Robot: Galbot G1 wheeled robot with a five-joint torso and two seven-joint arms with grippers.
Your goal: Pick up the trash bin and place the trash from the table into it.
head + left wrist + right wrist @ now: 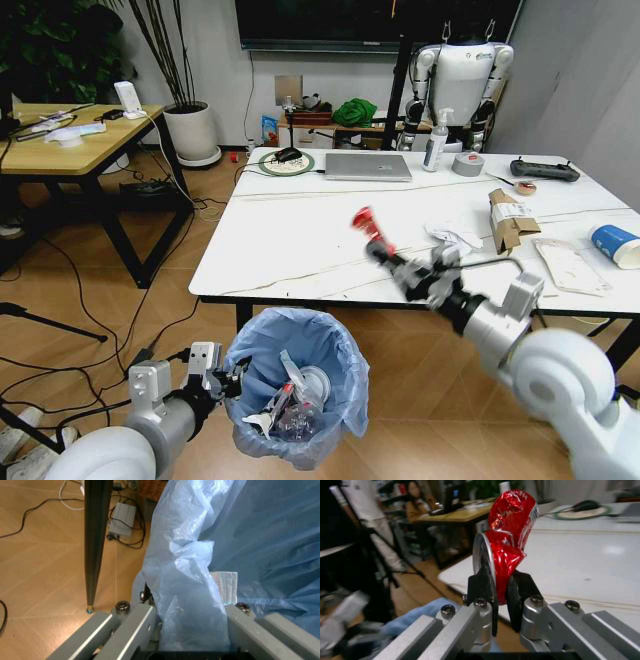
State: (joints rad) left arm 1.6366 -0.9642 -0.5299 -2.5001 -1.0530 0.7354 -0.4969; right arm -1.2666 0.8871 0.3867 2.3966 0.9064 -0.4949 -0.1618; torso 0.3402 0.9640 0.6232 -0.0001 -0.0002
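Note:
The trash bin (300, 395), lined with a crinkly light-blue bag (192, 592), stands in front of the white table (290, 245) and holds several bits of litter. My left gripper (226, 380) is shut on the bin's rim, with the bag pinched between its fingers (137, 620). My right gripper (385, 252) hangs over the table's front edge, above and right of the bin, shut on a crushed red can. Crumpled white paper (455, 236), a torn brown cardboard box (510, 220) and a blue paper cup (615, 245) lie on the table's right side.
A laptop (368, 166), spray bottle (436, 140), grey tape roll (468, 164) and black controller (544, 170) sit along the table's far side. A yellow wooden table (70, 145) stands at the left, with cables on the floor beneath. A black table leg (95, 543) is beside the bin.

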